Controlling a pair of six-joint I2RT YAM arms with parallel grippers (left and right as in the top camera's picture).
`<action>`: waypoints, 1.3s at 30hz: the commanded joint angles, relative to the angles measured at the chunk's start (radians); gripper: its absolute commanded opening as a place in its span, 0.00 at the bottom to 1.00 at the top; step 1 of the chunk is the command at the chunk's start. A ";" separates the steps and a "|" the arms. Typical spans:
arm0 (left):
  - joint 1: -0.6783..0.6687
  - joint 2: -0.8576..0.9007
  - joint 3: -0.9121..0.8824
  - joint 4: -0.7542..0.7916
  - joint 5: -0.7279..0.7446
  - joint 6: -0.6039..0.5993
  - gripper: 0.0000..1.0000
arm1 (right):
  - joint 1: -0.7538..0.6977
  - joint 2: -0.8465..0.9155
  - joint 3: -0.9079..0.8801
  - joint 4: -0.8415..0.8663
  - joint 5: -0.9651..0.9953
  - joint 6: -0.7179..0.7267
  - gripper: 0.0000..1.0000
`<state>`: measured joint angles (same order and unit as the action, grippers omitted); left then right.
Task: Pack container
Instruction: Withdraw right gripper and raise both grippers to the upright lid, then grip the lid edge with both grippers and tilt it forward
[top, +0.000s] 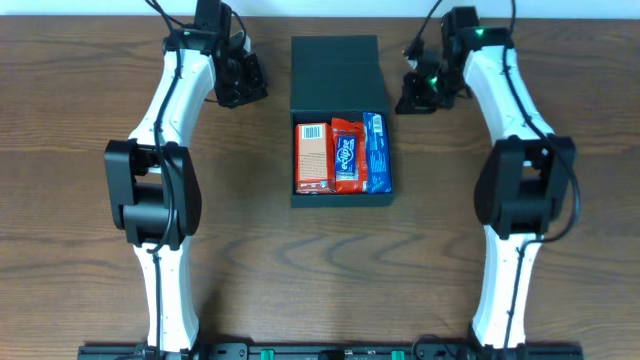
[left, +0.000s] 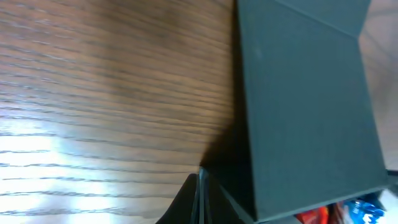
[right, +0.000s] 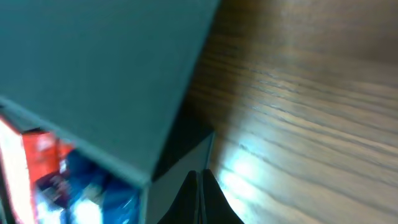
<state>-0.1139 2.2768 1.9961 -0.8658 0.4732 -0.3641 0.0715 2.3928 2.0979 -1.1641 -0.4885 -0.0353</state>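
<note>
The container (top: 341, 199) is a dark teal-black box in the middle of the table, its flap lid (top: 334, 72) half raised over the back part. Inside lie an orange-brown packet (top: 313, 157), a red packet (top: 346, 155) and a blue packet (top: 376, 150). My left gripper (top: 248, 82) is shut and empty, just left of the lid; its wrist view shows the fingertips (left: 199, 186) by the lid (left: 305, 106). My right gripper (top: 414, 92) is shut and empty, just right of the lid; its fingertips (right: 199, 183) sit beside the lid (right: 93, 68) and the box wall (right: 177, 162).
The wooden table (top: 80, 200) stretches to both sides of the box. Both arm bases stand at the front edge, left (top: 150, 200) and right (top: 520, 190).
</note>
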 joint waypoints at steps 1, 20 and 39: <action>-0.015 0.010 0.002 0.000 0.012 -0.056 0.06 | -0.002 0.040 -0.002 0.019 -0.051 0.039 0.01; -0.031 0.025 0.002 0.017 0.014 -0.110 0.06 | -0.007 0.108 -0.002 0.253 -0.261 0.057 0.02; 0.043 0.025 0.002 -0.161 -0.126 -0.195 0.06 | -0.008 0.108 -0.002 0.296 -0.467 -0.026 0.02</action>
<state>-0.0917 2.2784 1.9961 -1.0012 0.4084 -0.5251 0.0673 2.4870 2.0968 -0.8700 -0.8986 -0.0380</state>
